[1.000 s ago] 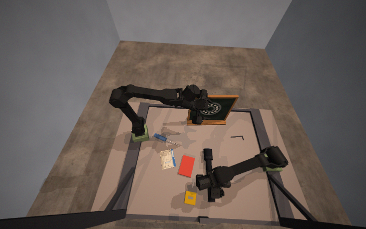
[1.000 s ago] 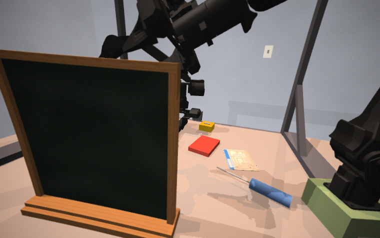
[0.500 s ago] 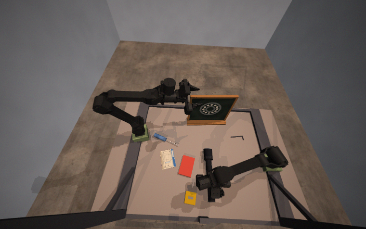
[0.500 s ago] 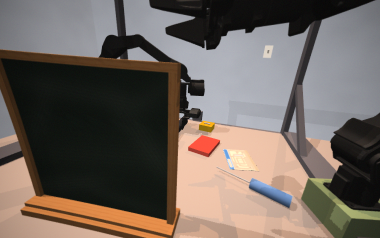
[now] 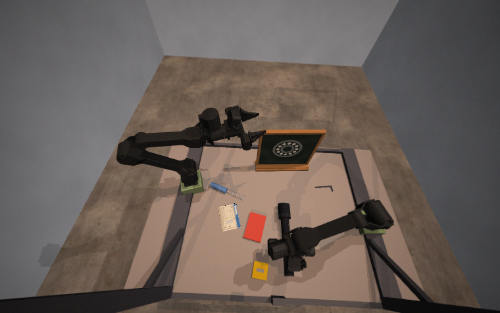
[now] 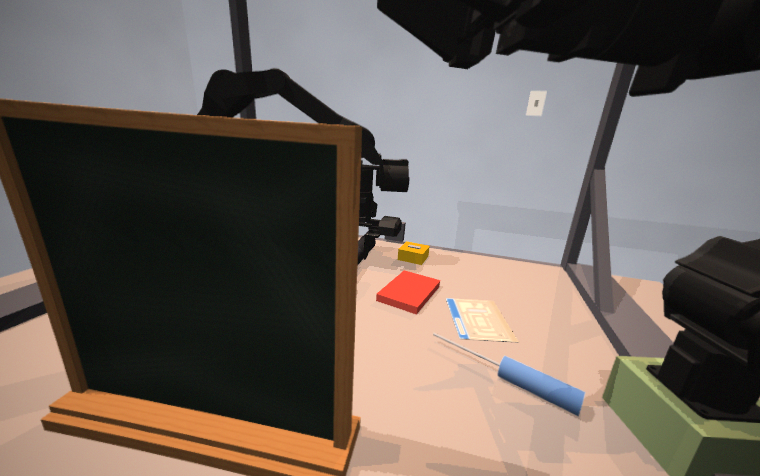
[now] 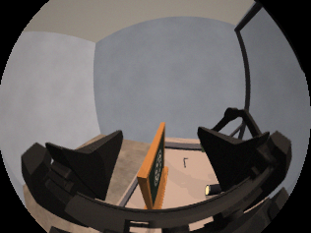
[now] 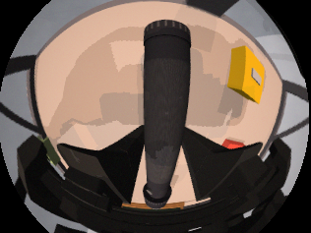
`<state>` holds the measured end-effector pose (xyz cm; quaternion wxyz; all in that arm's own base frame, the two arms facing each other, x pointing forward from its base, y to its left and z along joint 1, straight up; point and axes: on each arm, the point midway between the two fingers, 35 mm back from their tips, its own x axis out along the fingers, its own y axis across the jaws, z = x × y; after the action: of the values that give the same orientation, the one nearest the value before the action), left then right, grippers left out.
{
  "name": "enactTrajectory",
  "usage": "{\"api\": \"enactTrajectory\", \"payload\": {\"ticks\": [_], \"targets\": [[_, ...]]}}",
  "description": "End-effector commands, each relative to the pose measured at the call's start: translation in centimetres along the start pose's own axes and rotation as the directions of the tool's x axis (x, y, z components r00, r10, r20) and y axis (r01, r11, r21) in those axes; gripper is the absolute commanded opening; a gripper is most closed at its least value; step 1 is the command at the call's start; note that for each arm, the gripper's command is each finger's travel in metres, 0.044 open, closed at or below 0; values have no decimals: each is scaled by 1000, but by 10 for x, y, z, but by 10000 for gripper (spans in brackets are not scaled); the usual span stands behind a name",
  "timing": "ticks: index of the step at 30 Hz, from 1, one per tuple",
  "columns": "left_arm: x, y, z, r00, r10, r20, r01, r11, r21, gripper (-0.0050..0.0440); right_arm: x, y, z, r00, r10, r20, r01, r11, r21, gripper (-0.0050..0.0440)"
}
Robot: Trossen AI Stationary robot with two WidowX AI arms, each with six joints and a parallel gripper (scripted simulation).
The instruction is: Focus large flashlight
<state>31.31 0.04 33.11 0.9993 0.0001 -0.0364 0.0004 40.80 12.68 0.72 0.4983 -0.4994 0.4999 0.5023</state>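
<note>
A large black flashlight (image 5: 283, 212) (image 7: 213, 190) (image 8: 166, 87) lies lengthwise on the bench (image 5: 206, 265) (image 6: 403, 358) (image 7: 189, 171) (image 8: 79, 107), its long axis running toward the standing board (image 5: 267, 156) (image 6: 196, 252) (image 7: 152, 171), lit head facing the board's printed side and tail pointing away. The right pincer (image 5: 287, 254) (image 6: 365, 246) (image 8: 162, 129) grips its barrel. On the board, a ring of light dots (image 5: 277, 149) shows between two printed rings. The red box (image 5: 254, 227) (image 6: 408, 291) (image 8: 233, 145) rests beside the flashlight; the yellow block (image 5: 260, 271) (image 6: 413, 253) (image 8: 246, 75) sits near its tail. The left pincer (image 5: 262, 122) (image 7: 160, 133) is wide open by the board's upper corner; whether they touch cannot be told.
</note>
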Motion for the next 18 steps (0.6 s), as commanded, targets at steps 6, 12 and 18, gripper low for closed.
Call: {"api": "enactTrajectory", "payload": {"ticks": [6, 12, 18], "targets": [[0, 0, -4, 1000, -2, -12, 2, 1000, 1, 440, -16, -5, 2, 999, -39, 14, 39, 999, 0, 130], [1, -1, -6, 1000, -3, -17, 3, 1000, 0, 440, -16, -5, 2, 999, -39, 14, 39, 999, 0, 440], [1, -1, -6, 1000, -4, -18, 4, 1000, 0, 440, -16, -6, 2, 999, -39, 14, 39, 999, 0, 440]]}}
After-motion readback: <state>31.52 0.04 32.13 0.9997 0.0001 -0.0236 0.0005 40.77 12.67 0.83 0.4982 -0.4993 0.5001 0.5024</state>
